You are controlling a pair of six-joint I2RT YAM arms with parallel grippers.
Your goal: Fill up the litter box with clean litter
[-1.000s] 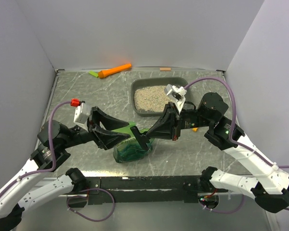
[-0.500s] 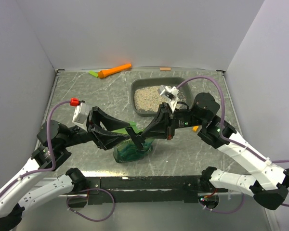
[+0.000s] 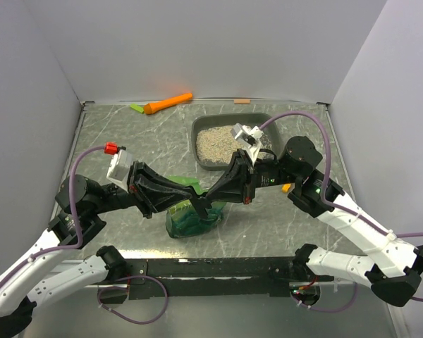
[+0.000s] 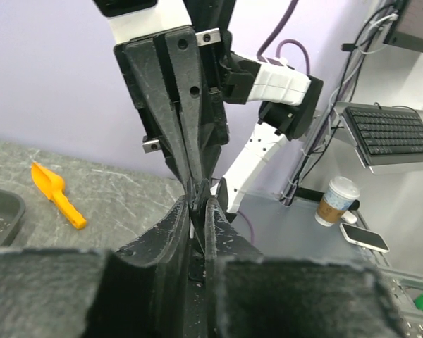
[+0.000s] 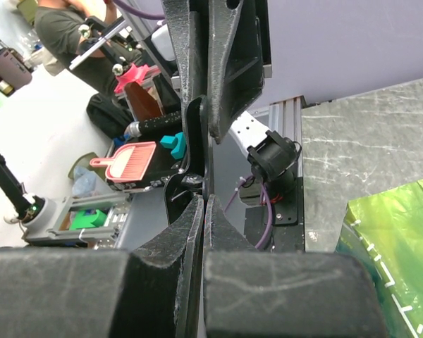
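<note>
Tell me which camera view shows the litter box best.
Top external: most of the litter box and its clean litter are visible. The left wrist view catches only one corner; the right wrist view shows none.

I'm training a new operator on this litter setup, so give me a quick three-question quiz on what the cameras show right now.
1. True or false: the litter box already holds clean litter.
2. The orange scoop lies: A inside the box; B on the table, in front and right of the box; C under the box.
3. What stands beneath the meeting tips of the left gripper and right gripper?
Key: 1 true; 2 B; 3 the green bag.
</note>
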